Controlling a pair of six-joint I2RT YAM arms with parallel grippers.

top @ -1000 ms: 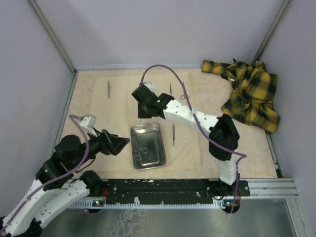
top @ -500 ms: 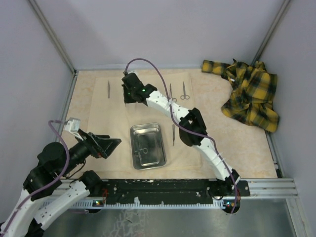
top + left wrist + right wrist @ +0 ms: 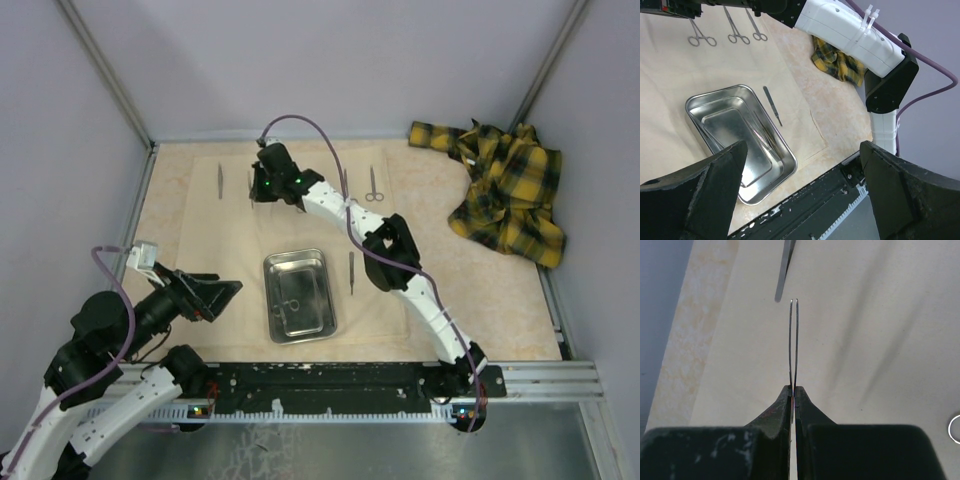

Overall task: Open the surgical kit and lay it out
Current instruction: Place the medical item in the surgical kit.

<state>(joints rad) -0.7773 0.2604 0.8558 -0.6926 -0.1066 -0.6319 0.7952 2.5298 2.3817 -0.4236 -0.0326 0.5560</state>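
The tweezers [image 3: 794, 340], clamped at their rear between the right gripper's [image 3: 793, 389] pressed-together fingers, sit over the far left of the beige cloth wrap [image 3: 865, 315], with their tips just short of another instrument [image 3: 785, 265]. They would best be lowered flat, parallel to that neighbour and clear of it, and only then let go. The left gripper [image 3: 215, 292] hovers empty, fingers spread wide, near-left of the steel tray [image 3: 268, 298].

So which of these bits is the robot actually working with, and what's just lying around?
Part of the job:
- beige cloth wrap
- steel tray, tools inside
- thin tweezers, pinched in the right gripper
- ring-handled forceps and a slim tool, laid on the wrap

Just lying about:
- plaid cloth, crumpled in the far right corner
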